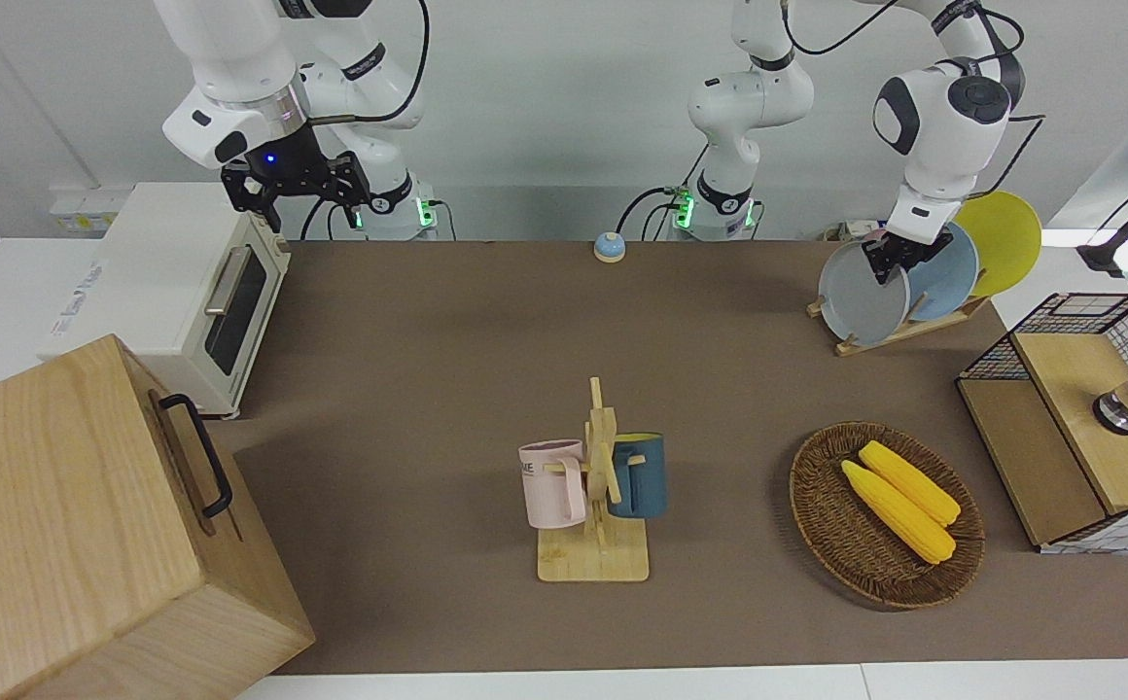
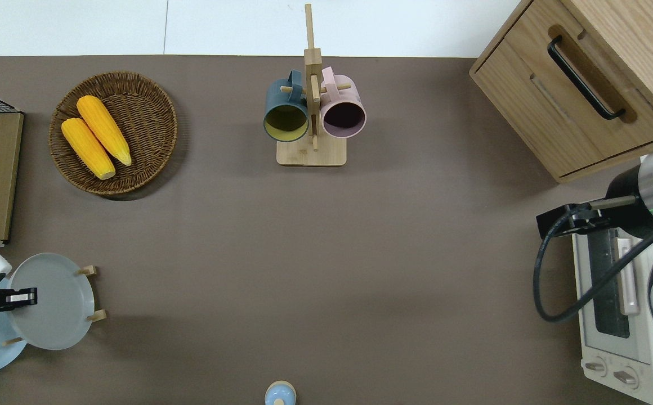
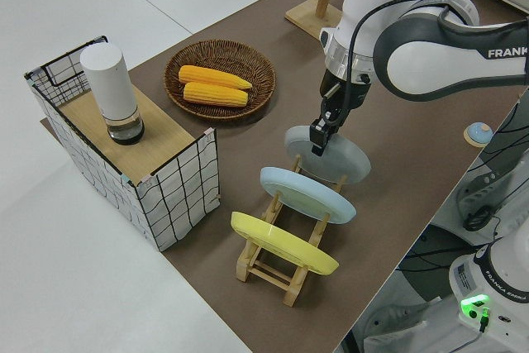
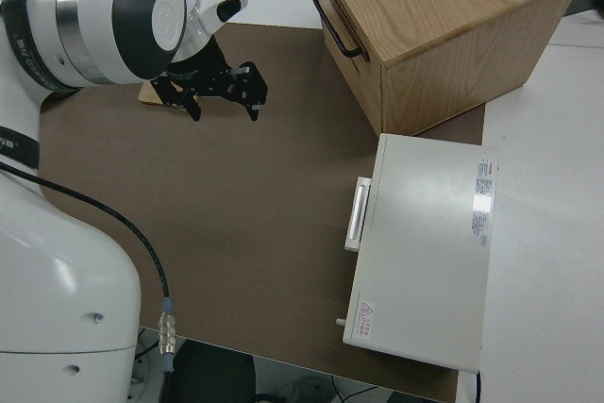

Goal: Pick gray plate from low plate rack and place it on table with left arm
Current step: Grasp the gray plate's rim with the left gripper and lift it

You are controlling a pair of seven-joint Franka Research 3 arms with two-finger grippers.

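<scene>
The gray plate [image 1: 861, 297] leans in the end slot of the low plate rack [image 1: 899, 331] at the left arm's end of the table [image 1: 428, 340]. My left gripper [image 1: 898, 261] is at the plate's upper rim, its fingers closed across the rim. The overhead view shows the gripper [image 2: 22, 296] over the plate [image 2: 56, 304], and the left side view shows it [image 3: 318, 140] gripping the plate's top edge [image 3: 343, 159]. The plate still sits in the rack [image 3: 285, 274]. My right gripper [image 4: 222, 92] is open and parked.
A light-blue plate [image 1: 948, 277] and a yellow plate [image 1: 1006, 238] stand in the same rack. A wicker basket [image 1: 817, 506] with two corn cobs, a mug stand [image 1: 598, 476], a wire-sided box [image 1: 1060, 389], a toaster oven [image 1: 185, 292] and a wooden cabinet [image 1: 68, 525] stand around.
</scene>
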